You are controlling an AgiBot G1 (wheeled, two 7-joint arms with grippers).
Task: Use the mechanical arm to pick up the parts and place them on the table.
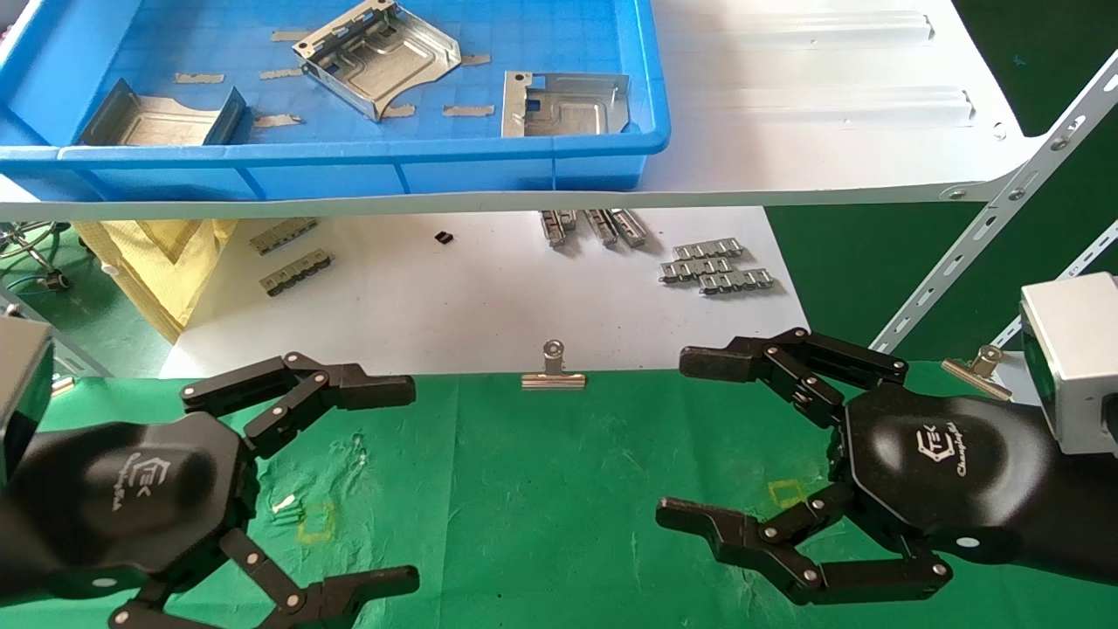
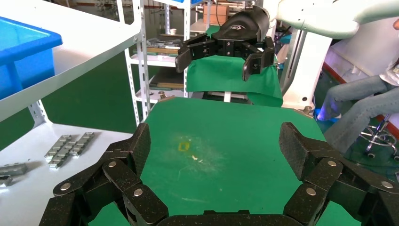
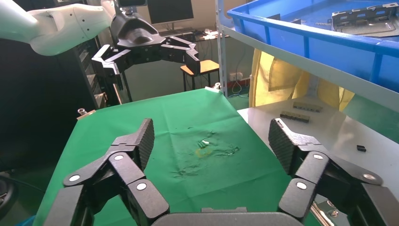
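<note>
Above the table (image 1: 541, 489), two empty hands spread wide; three parts (image 1: 377, 54) fill the tray (image 1: 349, 162).

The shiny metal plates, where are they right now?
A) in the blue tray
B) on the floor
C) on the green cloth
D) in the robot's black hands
A: all three parts lie in the blue tray on the upper shelf, while the left gripper and right gripper hang open and empty over the bare green table.
</note>
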